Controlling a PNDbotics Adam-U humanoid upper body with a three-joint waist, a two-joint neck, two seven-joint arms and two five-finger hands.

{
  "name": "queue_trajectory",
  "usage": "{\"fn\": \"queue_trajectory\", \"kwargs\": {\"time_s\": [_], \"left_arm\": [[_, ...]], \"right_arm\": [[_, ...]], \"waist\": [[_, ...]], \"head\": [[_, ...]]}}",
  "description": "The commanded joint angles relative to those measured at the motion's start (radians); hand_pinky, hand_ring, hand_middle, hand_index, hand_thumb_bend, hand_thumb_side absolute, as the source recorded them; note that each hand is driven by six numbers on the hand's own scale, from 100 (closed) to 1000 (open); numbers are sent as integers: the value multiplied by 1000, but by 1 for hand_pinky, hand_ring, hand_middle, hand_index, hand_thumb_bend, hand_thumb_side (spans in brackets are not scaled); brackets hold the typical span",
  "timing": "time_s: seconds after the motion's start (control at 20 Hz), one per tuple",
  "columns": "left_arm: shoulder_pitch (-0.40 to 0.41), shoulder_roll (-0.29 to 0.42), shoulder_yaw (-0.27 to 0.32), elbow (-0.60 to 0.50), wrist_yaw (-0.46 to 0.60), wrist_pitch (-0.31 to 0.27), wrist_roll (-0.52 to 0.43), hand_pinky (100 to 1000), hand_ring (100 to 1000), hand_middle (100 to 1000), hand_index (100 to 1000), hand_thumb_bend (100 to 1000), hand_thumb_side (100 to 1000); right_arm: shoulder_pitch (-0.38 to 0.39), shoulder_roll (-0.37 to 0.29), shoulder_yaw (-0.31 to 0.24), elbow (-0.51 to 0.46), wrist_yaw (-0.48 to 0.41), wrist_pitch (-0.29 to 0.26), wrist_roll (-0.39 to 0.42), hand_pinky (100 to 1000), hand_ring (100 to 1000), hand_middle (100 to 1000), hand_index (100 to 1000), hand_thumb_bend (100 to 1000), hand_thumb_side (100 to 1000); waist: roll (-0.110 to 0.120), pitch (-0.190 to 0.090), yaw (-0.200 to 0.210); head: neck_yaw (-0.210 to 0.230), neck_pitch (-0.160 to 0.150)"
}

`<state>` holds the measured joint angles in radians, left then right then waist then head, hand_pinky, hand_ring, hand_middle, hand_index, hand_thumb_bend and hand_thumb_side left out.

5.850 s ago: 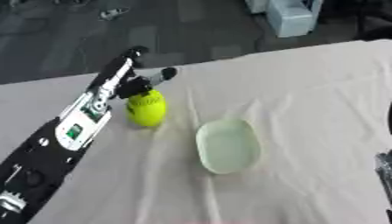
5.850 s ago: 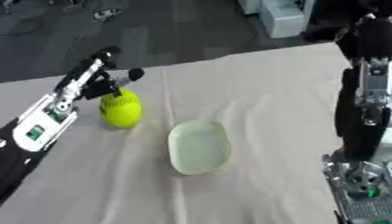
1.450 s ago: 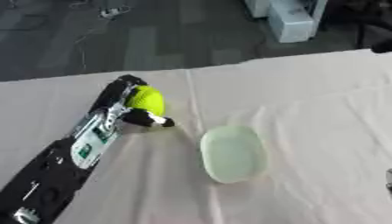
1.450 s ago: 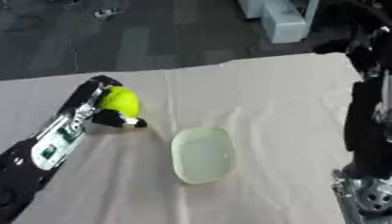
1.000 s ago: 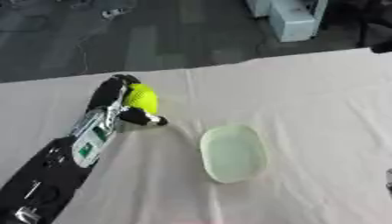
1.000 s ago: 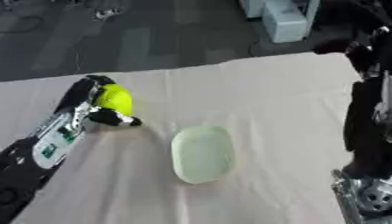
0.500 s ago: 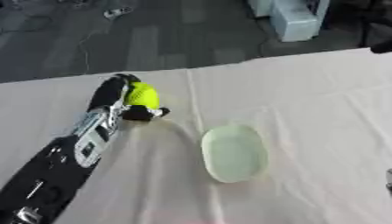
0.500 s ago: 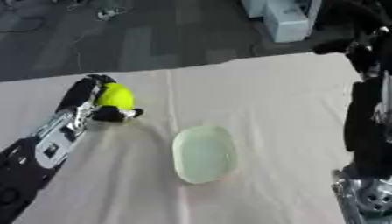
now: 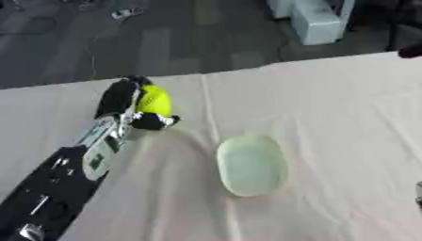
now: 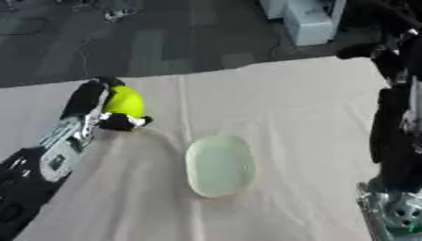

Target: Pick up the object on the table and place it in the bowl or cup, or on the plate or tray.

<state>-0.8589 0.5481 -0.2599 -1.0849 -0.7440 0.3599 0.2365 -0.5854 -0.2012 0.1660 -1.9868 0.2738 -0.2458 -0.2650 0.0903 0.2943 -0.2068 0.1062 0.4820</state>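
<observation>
Worktop (image 9: 346,108): covered with a pale, creased cloth; it carries the dish and the ball.
Right arm (image 10: 395,122): stands upright at the right edge, well apart from the work; its hand is raised at the top right corner.
Left hand (image 9: 124,106): fingers curled round the ball, grasping it at the far left of the cloth.
Dish (image 9: 251,164): pale green, rounded square, shallow, near the centre and apart from the hand.
Ball (image 9: 154,100): yellow-green, held in the left hand.
Step in hand: carry to the dish. Best to keep the ball lifted over the creases, centre it above the dish, lower it close, then release so it cannot roll out.
</observation>
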Motion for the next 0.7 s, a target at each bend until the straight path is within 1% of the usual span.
{"fn": "queue_trajectory", "kwargs": {"time_s": [0.05, 0.2, 0.35, 0.45, 0.5, 0.6, 0.7], "left_arm": [[-19, 20, 3, -25, -25, 8, 6, 100, 104, 446, 330, 134, 100], [-20, 21, 3, -28, -27, 11, 5, 100, 100, 438, 308, 100, 100], [-21, 22, 0, -38, -29, 6, 12, 100, 100, 399, 261, 100, 100], [-22, 23, -4, -45, -32, 7, 19, 100, 100, 371, 234, 179, 100], [-22, 22, -6, -50, -31, 7, 21, 100, 100, 356, 219, 248, 100], [-21, 22, -11, -60, -28, 8, 24, 100, 100, 346, 209, 288, 100], [-22, 22, -16, -69, -26, 7, 24, 100, 100, 338, 200, 304, 100]], "right_arm": [[-5, 3, -6, -13, -3, 2, -2, 566, 836, 893, 932, 100, 1000], [-4, 3, -6, -13, -3, 2, -1, 566, 836, 893, 932, 100, 1000], [-3, 4, -7, -13, -4, 2, -1, 567, 836, 893, 932, 100, 1000], [-2, 4, -7, -13, -4, 2, 0, 567, 836, 893, 932, 100, 1000], [-2, 4, -7, -13, -4, 2, 0, 566, 836, 893, 932, 100, 1000], [-2, 4, -7, -13, -4, 3, 0, 566, 836, 893, 932, 100, 1000], [-2, 5, -7, -13, -4, 3, 0, 567, 836, 893, 932, 100, 1000]], "waist": [[-2, -27, 3], [-2, -28, 3], [-1, -29, 6], [-1, -30, 7], [-1, -31, 7], [-1, -31, 7], [-1, -32, 7]], "head": [[-3, -8], [-4, -8], [-3, -9], [-2, -9], [-2, -9], [-2, -10], [-1, -10]]}}
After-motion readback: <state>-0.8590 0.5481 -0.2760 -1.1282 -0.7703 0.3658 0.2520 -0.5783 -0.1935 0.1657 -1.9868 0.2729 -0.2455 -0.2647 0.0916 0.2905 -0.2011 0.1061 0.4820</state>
